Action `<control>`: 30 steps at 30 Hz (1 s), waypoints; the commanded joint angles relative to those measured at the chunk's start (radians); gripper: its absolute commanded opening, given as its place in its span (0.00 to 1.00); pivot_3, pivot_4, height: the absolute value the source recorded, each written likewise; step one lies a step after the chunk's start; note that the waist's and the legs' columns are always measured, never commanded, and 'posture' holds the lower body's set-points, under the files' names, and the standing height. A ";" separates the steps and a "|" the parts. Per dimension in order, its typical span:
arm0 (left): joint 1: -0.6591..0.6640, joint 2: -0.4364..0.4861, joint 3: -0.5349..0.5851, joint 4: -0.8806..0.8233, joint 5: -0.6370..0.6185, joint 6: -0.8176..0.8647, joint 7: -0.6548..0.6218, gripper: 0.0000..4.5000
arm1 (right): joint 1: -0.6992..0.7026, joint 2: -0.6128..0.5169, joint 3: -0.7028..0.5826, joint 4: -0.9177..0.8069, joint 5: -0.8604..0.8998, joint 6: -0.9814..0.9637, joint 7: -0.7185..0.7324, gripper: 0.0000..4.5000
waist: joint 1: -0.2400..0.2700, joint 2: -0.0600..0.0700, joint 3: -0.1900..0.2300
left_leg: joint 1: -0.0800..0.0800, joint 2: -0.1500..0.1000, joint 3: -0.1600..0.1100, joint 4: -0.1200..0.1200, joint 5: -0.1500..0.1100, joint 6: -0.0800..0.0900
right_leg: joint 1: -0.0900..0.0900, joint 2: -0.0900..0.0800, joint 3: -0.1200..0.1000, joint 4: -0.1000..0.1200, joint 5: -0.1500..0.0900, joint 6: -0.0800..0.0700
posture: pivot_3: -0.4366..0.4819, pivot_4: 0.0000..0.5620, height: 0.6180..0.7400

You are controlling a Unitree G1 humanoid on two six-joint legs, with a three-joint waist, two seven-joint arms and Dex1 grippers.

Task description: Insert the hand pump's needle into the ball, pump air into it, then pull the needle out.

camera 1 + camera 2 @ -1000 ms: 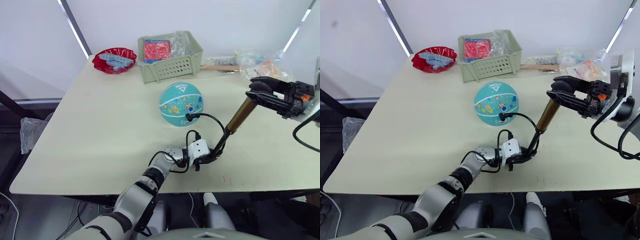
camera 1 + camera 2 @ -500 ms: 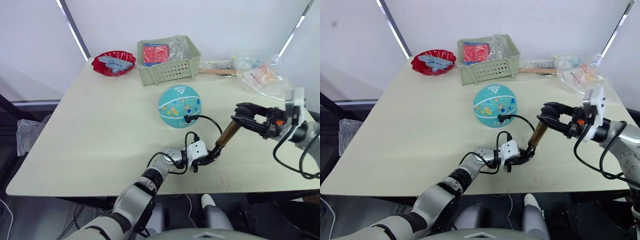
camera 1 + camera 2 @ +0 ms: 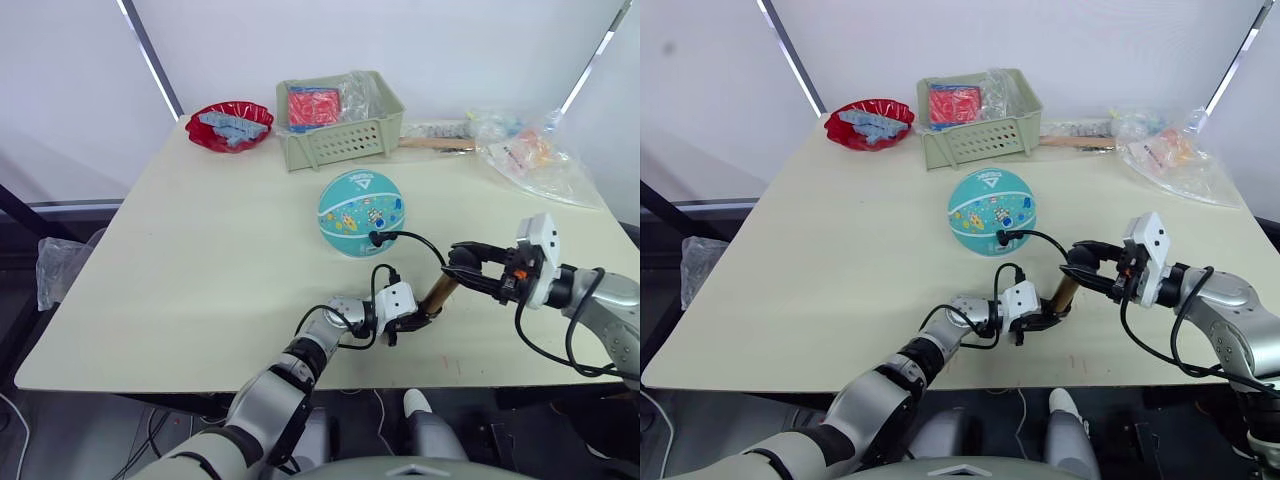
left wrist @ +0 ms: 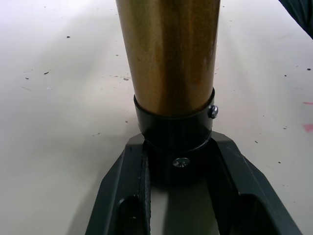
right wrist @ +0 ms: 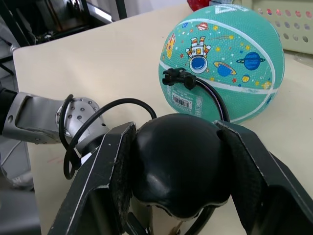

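Note:
The teal ball [image 3: 361, 211] rests on the table's middle, with the needle's black fitting [image 5: 176, 77] plugged into its near side. A thin black hose [image 3: 425, 240] loops from there to the hand pump [image 3: 438, 296], whose gold barrel [image 4: 168, 54] leans up to the right. My left gripper [image 3: 412, 322] is shut on the pump's black base cap [image 4: 174, 132], close to the table. My right gripper [image 3: 470, 268] is shut on the black handle [image 5: 177, 164] at the barrel's top. The needle itself is hidden inside the ball.
A green basket [image 3: 340, 118] with red packets stands behind the ball, and a red bowl [image 3: 228, 123] is at the back left. Clear plastic bags [image 3: 530, 152] lie at the back right. The table's front edge [image 3: 330, 375] runs just below my left gripper.
My right gripper has pushed the handle down toward the base, so less gold barrel shows. The left gripper and the ball have stayed put.

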 commanded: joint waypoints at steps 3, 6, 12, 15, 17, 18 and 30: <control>0.073 0.024 -0.052 0.091 0.064 0.035 -0.029 0.25 | 0.003 0.014 -0.068 0.019 0.027 0.006 0.009 0.46 | 0.001 0.003 0.001 | -0.002 0.000 0.000 0.000 0.000 0.000 | 0.000 0.000 -0.001 -0.002 0.000 0.000 | 0.48 0.27 0.98; 0.073 0.025 -0.053 0.092 0.065 0.035 -0.030 0.25 | -0.036 0.010 -0.151 0.010 0.088 -0.005 0.022 0.46 | 0.003 0.007 0.006 | -0.003 0.000 -0.001 0.000 0.000 0.000 | 0.000 0.000 -0.002 -0.004 0.000 0.000 | 0.48 0.27 0.98; 0.075 0.028 -0.055 0.090 0.064 0.034 -0.036 0.25 | -0.131 -0.035 -0.278 -0.002 0.206 0.041 0.008 0.46 | 0.004 0.015 0.018 | -0.005 -0.001 -0.001 0.000 0.000 0.000 | 0.000 -0.001 -0.002 -0.006 0.001 0.001 | 0.48 0.27 0.98; 0.074 0.028 -0.056 0.089 0.064 0.035 -0.037 0.25 | -0.174 -0.067 -0.314 -0.013 0.256 0.081 -0.004 0.46 | 0.004 0.017 0.021 | -0.005 -0.002 -0.001 0.001 0.000 0.000 | 0.000 -0.001 -0.003 -0.006 0.001 0.001 | 0.48 0.27 0.98; 0.075 0.028 -0.057 0.089 0.063 0.036 -0.037 0.25 | -0.204 -0.086 -0.335 -0.012 0.283 0.103 -0.014 0.46 | 0.004 0.017 0.021 | -0.006 -0.002 -0.001 0.001 0.000 0.000 | 0.000 -0.001 -0.003 -0.006 0.001 0.001 | 0.48 0.27 0.98; 0.075 0.028 -0.057 0.089 0.063 0.036 -0.037 0.25 | -0.217 -0.094 -0.343 -0.011 0.293 0.111 -0.019 0.46 | 0.004 0.017 0.021 | -0.006 -0.002 -0.001 0.001 0.000 0.000 | 0.000 -0.001 -0.004 -0.006 0.001 0.001 | 0.48 0.27 0.98; 0.074 0.031 -0.057 0.092 0.065 0.040 -0.036 0.25 | -0.306 -0.137 -0.395 -0.026 0.378 0.171 -0.059 0.46 | 0.004 0.017 0.022 | -0.006 -0.002 -0.002 0.002 0.000 0.000 | 0.000 -0.001 -0.008 -0.006 0.001 0.001 | 0.48 0.27 0.98</control>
